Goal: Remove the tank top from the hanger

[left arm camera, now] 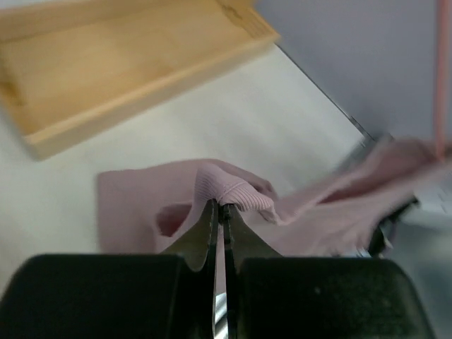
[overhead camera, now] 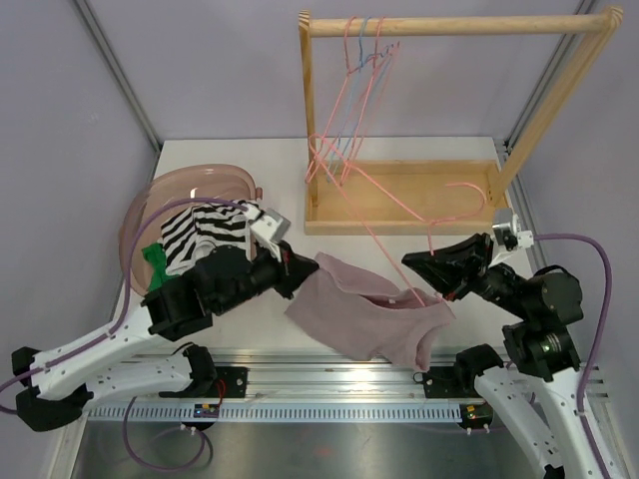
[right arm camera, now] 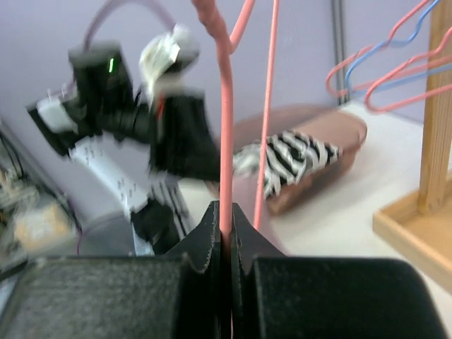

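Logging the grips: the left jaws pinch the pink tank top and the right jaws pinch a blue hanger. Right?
No. The hanger in the jaws of the right gripper is pink, not blue; the right wrist view shows it. The left gripper does pinch the pink tank top.

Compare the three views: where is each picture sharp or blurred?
Top external: evenly lit and sharp, the tank top crisp. Left wrist: its fold in the left pincer is clear, its right end smeared. Right wrist: the hanger in the right pincer is sharp, the left arm behind blurred.
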